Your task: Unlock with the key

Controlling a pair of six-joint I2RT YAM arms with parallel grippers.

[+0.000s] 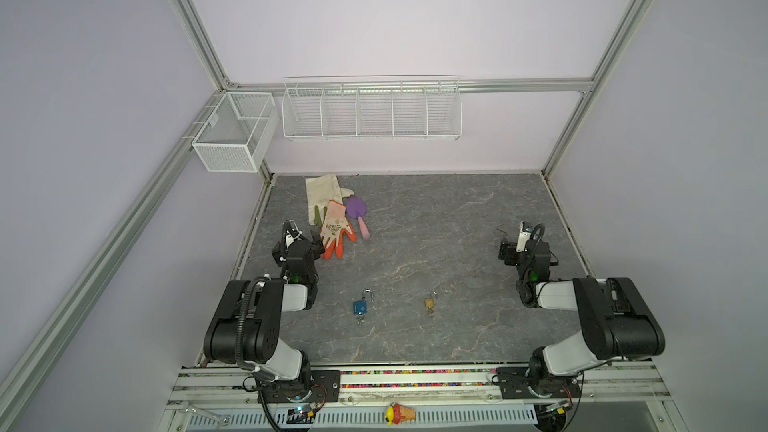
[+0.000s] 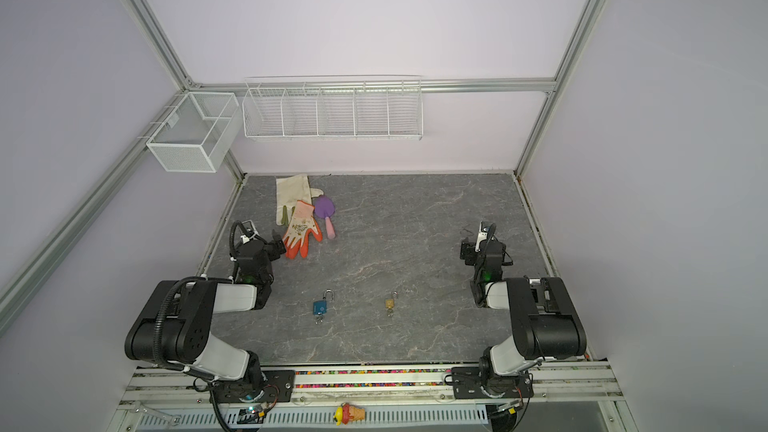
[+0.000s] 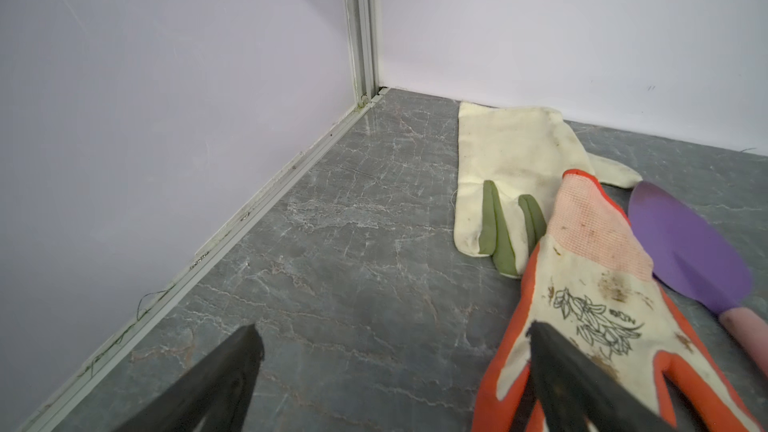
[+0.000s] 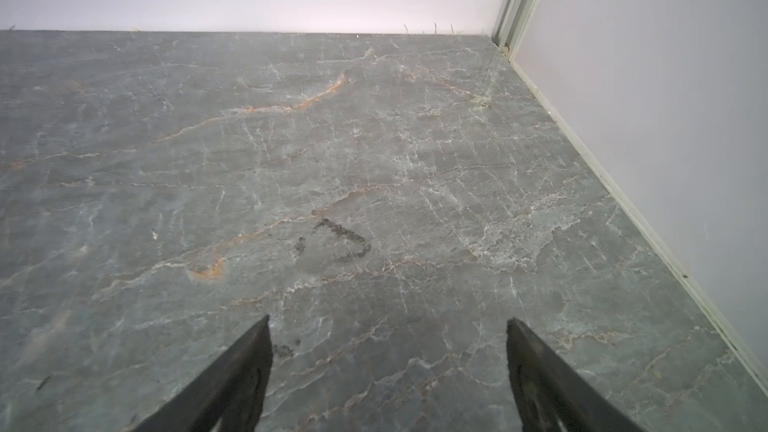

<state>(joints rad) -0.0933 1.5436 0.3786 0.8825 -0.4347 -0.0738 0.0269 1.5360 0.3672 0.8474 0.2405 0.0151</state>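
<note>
Your left hand (image 3: 395, 338) is spread wide and empty, one finger (image 3: 552, 367) over the orange glove (image 3: 602, 297). Your right hand (image 4: 388, 332) is spread too, with only bare surface (image 4: 374, 139) ahead. Both point to the back wall, so the locks lie behind them, toward the bases, and neither wrist view shows them. In both top views the blue padlock (image 1: 360, 306) lies on the left hand's side and the brass padlock (image 1: 429, 303) on the right hand's, each with shackle to the back wall and key (image 1: 358, 320) to the front edge. The left hand looks closer to its lock; you'd draw back and turn inward
</note>
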